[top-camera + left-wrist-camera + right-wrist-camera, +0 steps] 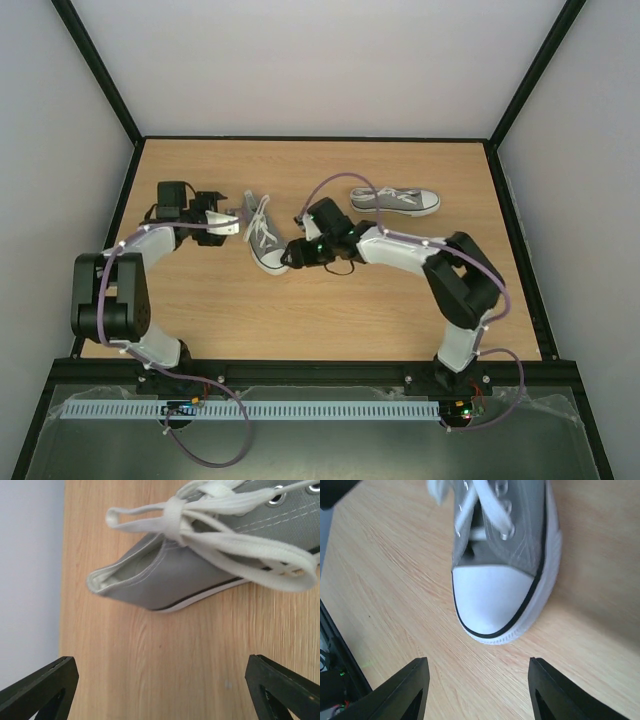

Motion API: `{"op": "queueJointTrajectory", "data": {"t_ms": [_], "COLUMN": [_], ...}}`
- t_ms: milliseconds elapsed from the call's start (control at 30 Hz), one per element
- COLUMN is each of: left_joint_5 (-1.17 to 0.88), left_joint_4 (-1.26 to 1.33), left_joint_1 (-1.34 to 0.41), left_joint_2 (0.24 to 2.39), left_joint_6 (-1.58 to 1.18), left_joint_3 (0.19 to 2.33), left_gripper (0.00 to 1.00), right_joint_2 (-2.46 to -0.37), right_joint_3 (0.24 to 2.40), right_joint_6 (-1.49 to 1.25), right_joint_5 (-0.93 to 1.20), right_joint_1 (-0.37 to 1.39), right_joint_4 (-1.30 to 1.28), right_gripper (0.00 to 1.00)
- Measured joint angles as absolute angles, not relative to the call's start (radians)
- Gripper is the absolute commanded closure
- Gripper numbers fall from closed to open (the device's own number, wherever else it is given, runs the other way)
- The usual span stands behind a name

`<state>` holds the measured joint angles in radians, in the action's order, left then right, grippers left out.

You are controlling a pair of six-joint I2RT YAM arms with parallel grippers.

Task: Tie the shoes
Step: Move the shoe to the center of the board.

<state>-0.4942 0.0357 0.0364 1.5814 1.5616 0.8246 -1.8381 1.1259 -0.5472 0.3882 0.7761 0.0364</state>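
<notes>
The left pincer [160, 682] gapes empty behind a shoe [264, 238]; right pincer [477, 690] gapes empty before its toe. Second shoe [395, 200] lies near the worktop's [330, 310] far edge.

Both arms bent inward, left gripper [160, 682] spread wide, right gripper [477, 690] parted

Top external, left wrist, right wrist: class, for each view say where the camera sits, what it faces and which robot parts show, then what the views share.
Top external: above, behind the bases, looking down at the table; left arm, right arm show.
Left wrist: rides the left arm, faces the middle shoe, heel and laces; left hand below.
Right wrist: rides the right arm, faces its toe cap; right hand below.
Shared: all see the middle shoe.
</notes>
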Motion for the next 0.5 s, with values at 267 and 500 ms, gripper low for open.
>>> {"op": "queueJointTrajectory", "data": {"t_ms": [267, 500], "left_joint_5": [-0.396, -0.362], "left_joint_4": [-0.349, -0.675], "left_joint_1": [-0.004, -0.023], "left_joint_2": [1.478, 1.455], "left_joint_6": [1.312, 0.926], "left_joint_3": [1.065, 1.31], "left_gripper": [0.06, 0.11], "right_joint_2": [-1.663, -1.921], "right_joint_3": [1.35, 1.68], "right_joint_6": [-0.296, -0.181], "right_joint_5": [0.271, 0.16], "right_joint_1": [0.424, 0.046], "right_joint_4": [-0.234, -0.353], "right_gripper": [0.42, 0.42]}}
